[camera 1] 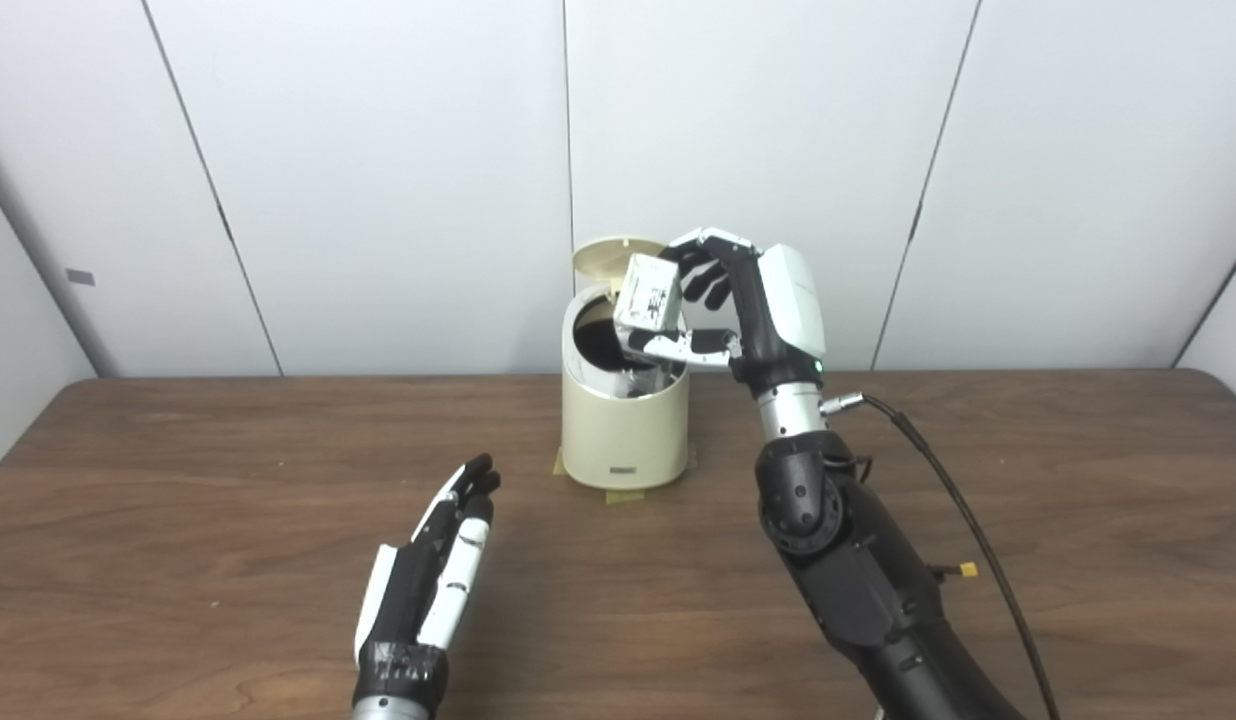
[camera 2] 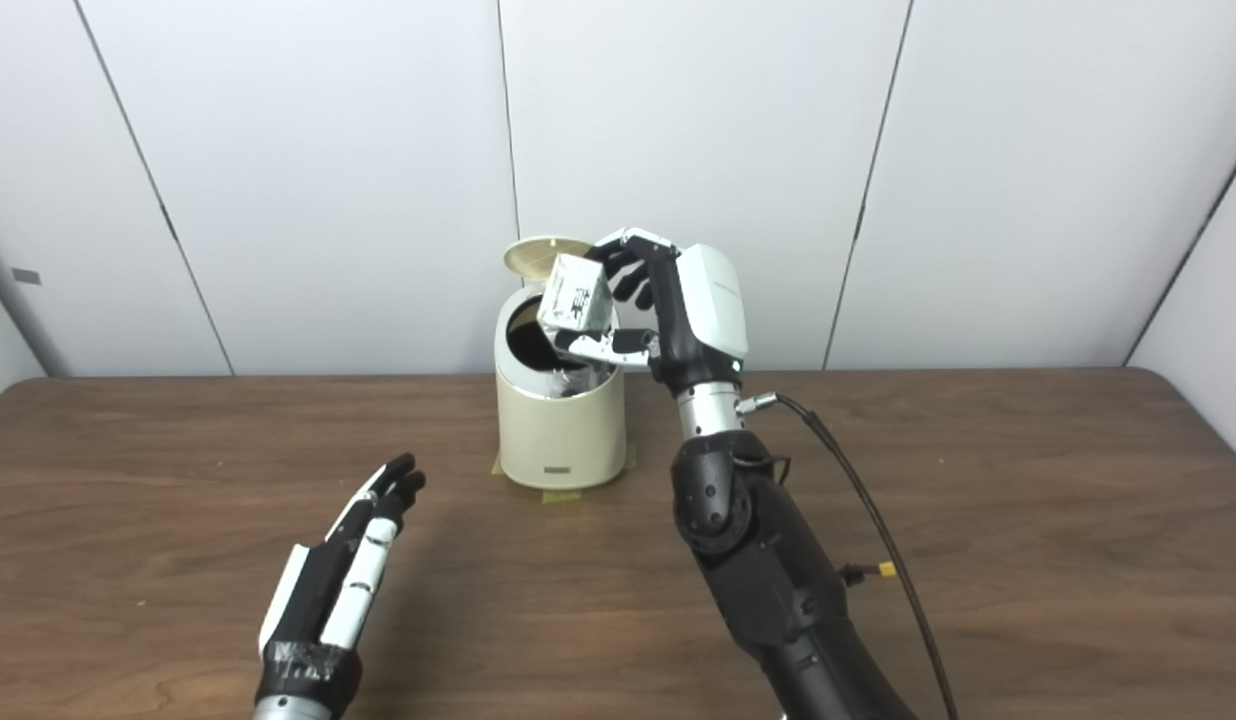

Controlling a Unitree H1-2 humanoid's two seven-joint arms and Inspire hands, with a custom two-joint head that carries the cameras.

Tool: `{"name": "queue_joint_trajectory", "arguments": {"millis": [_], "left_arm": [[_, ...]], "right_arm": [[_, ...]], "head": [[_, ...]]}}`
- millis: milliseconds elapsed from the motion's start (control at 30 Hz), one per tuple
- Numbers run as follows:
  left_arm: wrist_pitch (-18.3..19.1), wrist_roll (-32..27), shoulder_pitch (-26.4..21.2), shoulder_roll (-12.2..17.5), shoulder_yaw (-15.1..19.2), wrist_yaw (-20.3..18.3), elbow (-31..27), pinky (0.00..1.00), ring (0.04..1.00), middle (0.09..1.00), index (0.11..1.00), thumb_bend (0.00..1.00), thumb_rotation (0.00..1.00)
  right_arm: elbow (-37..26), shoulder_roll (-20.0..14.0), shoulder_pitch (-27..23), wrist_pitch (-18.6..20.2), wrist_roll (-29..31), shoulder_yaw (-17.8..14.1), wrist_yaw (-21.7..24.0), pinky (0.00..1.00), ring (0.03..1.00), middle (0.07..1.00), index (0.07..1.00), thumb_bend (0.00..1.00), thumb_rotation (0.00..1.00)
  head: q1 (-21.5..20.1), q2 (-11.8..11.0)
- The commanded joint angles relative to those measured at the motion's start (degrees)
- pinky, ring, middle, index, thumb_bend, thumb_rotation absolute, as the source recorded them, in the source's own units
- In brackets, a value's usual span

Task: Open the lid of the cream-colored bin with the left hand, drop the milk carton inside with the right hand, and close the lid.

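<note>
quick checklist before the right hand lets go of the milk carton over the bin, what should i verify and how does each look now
1. Lid up and clear of the opening: ok, it stands tilted back behind the rim.
2. Milk carton held by the right hand: ok, fingers are closed around it.
3. Carton over the cream-colored bin opening: ok, it hangs tilted above the right part of the mouth; exact centring cannot tell.
4. Room inside the bin: cannot tell, the interior is dark, with something pale showing near the rim.
5. Left hand out of the drop path: ok, it is open above the table, in front and left of the bin.
</note>
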Motion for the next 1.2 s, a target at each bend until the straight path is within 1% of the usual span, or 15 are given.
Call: {"name": "queue_joint_trajectory", "arguments": {"millis": [0, 67, 167, 267, 367, 433, 467, 600, 633, 667, 733, 833, 967, 1067, 1167], "left_arm": [[-0.95, 0.06, 1.04, -0.39, -0.19, 0.36, -1.74, 1.00, 0.956, 0.911, 0.919, 0.48, 0.77], [-1.41, 0.30, 1.08, -0.02, -0.29, 0.19, -1.55, 1.00, 0.959, 0.911, 0.919, 0.47, 0.75], [-1.83, 0.97, 1.11, 0.64, -0.49, -0.10, -1.25, 1.00, 0.967, 0.914, 0.920, 0.40, 0.70], [-1.92, 1.24, 1.06, 1.18, -0.73, -0.54, -1.09, 1.00, 0.975, 0.921, 0.923, 0.33, 0.63], [-1.23, 1.51, 0.93, 1.92, -1.26, -1.56, -1.23, 1.00, 0.992, 0.940, 0.930, 0.26, 0.53], [-0.84, 1.35, 0.87, 2.01, -1.44, -2.12, -1.38, 1.00, 0.999, 0.953, 0.934, 0.25, 0.46], [-0.76, 1.39, 0.84, 2.00, -1.49, -2.25, -1.40, 1.00, 1.000, 0.957, 0.938, 0.25, 0.44], [-0.86, 2.08, 0.60, 1.82, -1.46, -2.44, -1.32, 1.00, 1.000, 0.954, 0.945, 0.25, 0.45], [-0.96, 1.89, 0.54, 1.67, -1.28, -2.49, -1.25, 1.00, 1.000, 0.951, 0.945, 0.27, 0.47], [-0.93, 1.83, 0.51, 1.52, -1.13, -2.46, -1.24, 1.00, 1.000, 0.949, 0.944, 0.27, 0.48], [-1.19, 1.77, 0.18, 1.42, -0.74, -2.26, -0.79, 1.00, 0.996, 0.940, 0.941, 0.28, 0.50], [-1.57, 1.13, -0.35, 1.36, -0.03, -2.18, 0.06, 1.00, 0.987, 0.928, 0.933, 0.29, 0.52], [-1.41, 0.35, -1.23, 1.21, 0.58, -2.35, 0.95, 1.00, 0.982, 0.917, 0.926, 0.26, 0.49], [-0.68, -1.13, -2.46, 0.53, 1.30, -2.23, 1.20, 1.00, 0.968, 0.909, 0.923, 0.25, 0.47], [0.31, -1.67, -4.37, 0.76, 1.70, -2.23, 1.46, 0.96, 0.937, 0.909, 0.926, 0.26, 0.51]], "right_arm": [[-2.60, -0.39, -2.21, 1.23, -0.15, 0.22, 1.33, 0.67, 0.747, 0.750, 0.645, 0.99, 0.23], [-3.17, -0.93, -2.17, 2.66, -0.74, 0.98, 3.40, 0.72, 0.788, 0.783, 0.667, 1.00, 0.25], [-4.68, -2.07, -2.43, 6.02, -1.81, 2.55, 7.93, 0.81, 0.840, 0.835, 0.722, 1.00, 0.28], [-6.81, -2.63, -2.62, 9.24, -2.10, 3.25, 11.31, 0.84, 0.853, 0.847, 0.740, 1.00, 0.30], [-7.74, -3.02, -2.83, 10.09, -2.27, 3.42, 12.39, 0.74, 0.799, 0.790, 0.714, 1.00, 0.28], [-7.85, -2.97, -2.80, 9.60, -1.91, 3.00, 11.75, 0.68, 0.749, 0.737, 0.688, 1.00, 0.27], [-7.90, -2.88, -2.75, 9.32, -1.61, 2.73, 11.42, 0.62, 0.691, 0.693, 0.664, 1.00, 0.25], [-9.30, -2.43, -1.65, 6.99, 0.04, 1.14, 8.95, 0.48, 0.545, 0.566, 0.584, 1.00, 0.18], [-9.99, -2.26, -1.16, 6.07, 1.10, 0.48, 8.41, 0.45, 0.510, 0.532, 0.557, 0.96, 0.14], [-11.30, -2.20, -0.39, 5.77, 1.75, -0.16, 8.03, 0.41, 0.476, 0.491, 0.530, 0.75, 0.07], [-14.24, -2.30, 1.17, 6.64, 2.93, -1.41, 8.73, 0.33, 0.400, 0.459, 0.513, 0.58, 0.01], [-18.04, -3.66, 3.52, 8.32, 3.49, -2.51, 10.98, 0.34, 0.402, 0.473, 0.517, 0.53, 0.00], [-20.87, -5.25, 6.11, 9.84, 3.29, -3.53, 12.39, 0.33, 0.392, 0.472, 0.521, 0.52, 0.00], [-24.40, -5.09, 9.37, 13.43, 7.95, -6.52, 15.17, 0.34, 0.400, 0.462, 0.513, 0.52, 0.00], [-26.41, -4.80, 11.56, 16.08, 12.08, -8.59, 17.72, 0.36, 0.422, 0.462, 0.499, 0.52, 0.00]], "head": [[-0.26, 0.14], [-0.53, 0.11], [-0.85, 0.21], [-0.88, 0.24], [-1.02, 0.32], [-1.18, 0.30], [-1.18, 0.30], [-1.28, 0.42], [-1.28, 0.45], [-1.28, 0.45], [-1.74, 0.44], [-2.18, 0.39], [-2.63, 0.15], [-2.86, -0.14], [-2.67, -0.23]]}}
